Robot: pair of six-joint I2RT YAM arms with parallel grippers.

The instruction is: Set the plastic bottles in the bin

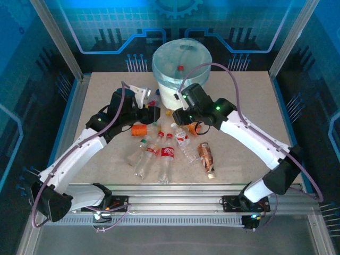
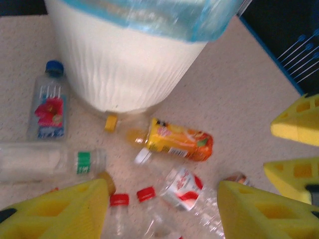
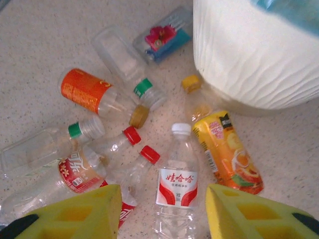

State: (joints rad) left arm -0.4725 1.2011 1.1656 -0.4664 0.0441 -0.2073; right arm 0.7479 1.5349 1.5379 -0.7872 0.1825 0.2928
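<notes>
The white bin [image 1: 181, 64] with its light-blue liner stands at the back of the table, one red-capped bottle inside it. Several plastic bottles [image 1: 162, 151] lie in front of it. My left gripper [image 1: 153, 112] hovers open over them; below its yellow fingers [image 2: 60, 214] lie two red-capped clear bottles [image 2: 119, 200] and a red-and-white labelled one [image 2: 187, 191]. My right gripper [image 3: 162, 214] is open too, straddling from above that white-capped, red-and-white labelled bottle [image 3: 178, 184]. An orange-yellow juice bottle [image 3: 227, 149] lies against the bin's foot [image 3: 254, 55].
A blue-capped bottle with a pink flower label [image 2: 47, 107] and a clear bottle with a green band [image 2: 50, 162] lie left of the bin. An orange-labelled bottle [image 1: 139, 130] and a brown one [image 1: 205, 155] flank the heap. The two grippers are close together; the right one's fingers [image 2: 299, 119] reach into the left wrist view.
</notes>
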